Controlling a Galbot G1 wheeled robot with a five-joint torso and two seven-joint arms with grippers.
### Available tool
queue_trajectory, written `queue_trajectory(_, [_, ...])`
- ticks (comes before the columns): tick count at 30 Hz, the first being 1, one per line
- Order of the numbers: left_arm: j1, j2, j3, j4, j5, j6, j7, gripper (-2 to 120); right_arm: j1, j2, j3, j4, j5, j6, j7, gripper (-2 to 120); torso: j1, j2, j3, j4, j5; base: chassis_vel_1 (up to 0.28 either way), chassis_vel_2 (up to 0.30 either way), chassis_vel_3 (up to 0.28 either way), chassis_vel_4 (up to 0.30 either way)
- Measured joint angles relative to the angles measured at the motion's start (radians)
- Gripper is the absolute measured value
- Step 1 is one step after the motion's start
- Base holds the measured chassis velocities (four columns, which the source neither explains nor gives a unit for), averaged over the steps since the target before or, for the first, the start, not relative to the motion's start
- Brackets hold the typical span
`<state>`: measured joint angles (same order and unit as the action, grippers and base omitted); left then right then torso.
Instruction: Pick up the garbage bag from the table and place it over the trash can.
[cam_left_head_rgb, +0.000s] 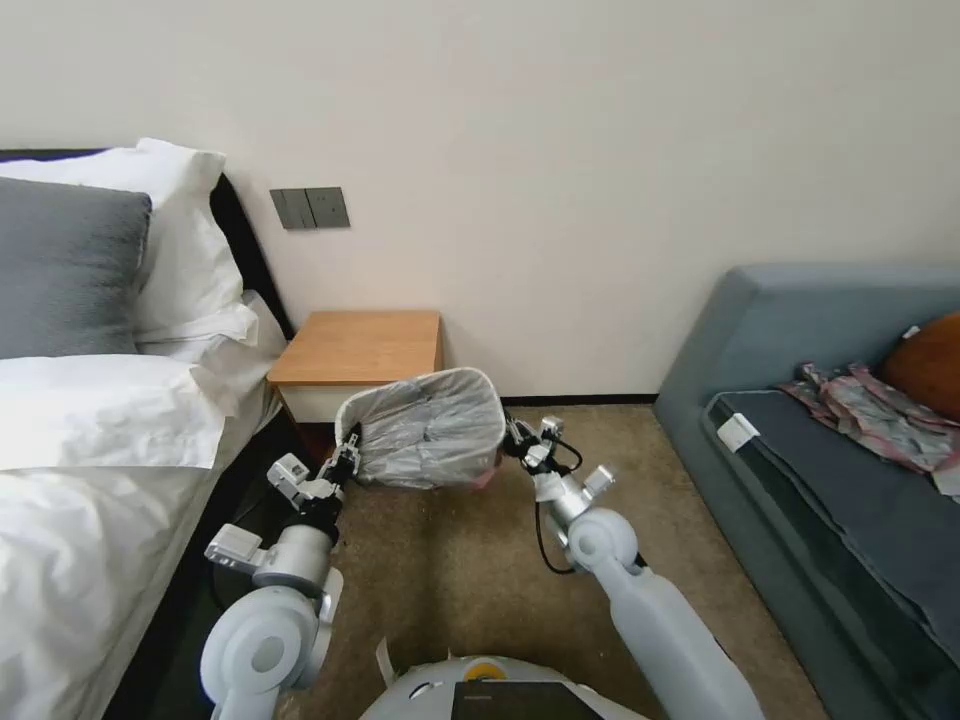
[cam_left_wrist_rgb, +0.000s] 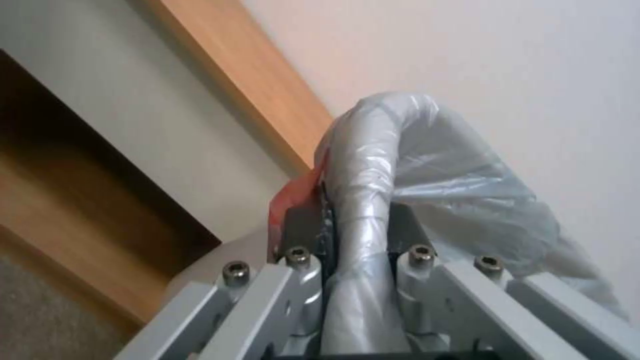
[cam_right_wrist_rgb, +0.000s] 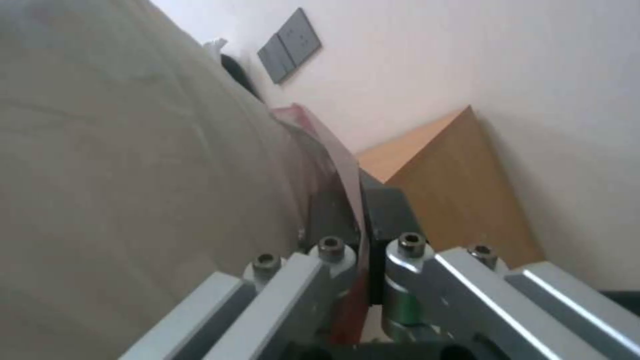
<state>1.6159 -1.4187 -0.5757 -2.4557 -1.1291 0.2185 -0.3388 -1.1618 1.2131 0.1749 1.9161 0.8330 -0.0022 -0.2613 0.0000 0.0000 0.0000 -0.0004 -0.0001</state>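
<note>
The beige trash can (cam_left_head_rgb: 352, 418) is held up above the carpet in front of the wooden table (cam_left_head_rgb: 355, 345). The grey-silver garbage bag (cam_left_head_rgb: 430, 430) lines its inside and wraps over its rim. My left gripper (cam_left_head_rgb: 345, 458) is at the can's left side, shut on the bag-covered rim (cam_left_wrist_rgb: 363, 165), with the bag's pink edge (cam_left_wrist_rgb: 293, 192) beside one finger. My right gripper (cam_left_head_rgb: 513, 437) is at the can's right side, shut on the bag's pink edge (cam_right_wrist_rgb: 340, 155) against the can's outer wall (cam_right_wrist_rgb: 133, 175).
A bed (cam_left_head_rgb: 90, 420) with white pillows runs along the left, close to my left arm. A blue-grey sofa (cam_left_head_rgb: 830, 480) on the right holds a wrinkly grey-pink plastic heap (cam_left_head_rgb: 870, 410). Open carpet (cam_left_head_rgb: 450, 570) lies between me and the can.
</note>
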Motion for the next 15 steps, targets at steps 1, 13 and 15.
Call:
queue_trajectory(1, [-0.001, 0.000, 0.000, 0.000, -0.005, 0.003, -0.002, 7, 0.001, 0.000, 0.000, -0.001, -0.018, 0.008, 0.005, 0, 0.000, 0.000, 0.000, 0.0001, 0.0001, 0.000, 0.000, 0.000, 0.000])
queue_trajectory(13, [0.016, -0.001, 0.011, -0.013, -0.007, 0.031, 0.003, 7, 0.053, -0.006, -0.030, -0.041, -0.044, 0.003, 0.073, 3, 0.000, 0.000, 0.000, 0.0005, 0.0002, 0.000, 0.000, 0.000, 0.000])
queue_trajectory(15, [0.013, 0.001, 0.009, -0.013, -0.005, 0.031, 0.003, 7, 0.039, -0.013, -0.030, -0.031, -0.044, 0.002, 0.074, 8, 0.000, 0.000, 0.000, 0.0004, 0.0001, 0.000, 0.000, 0.000, 0.000])
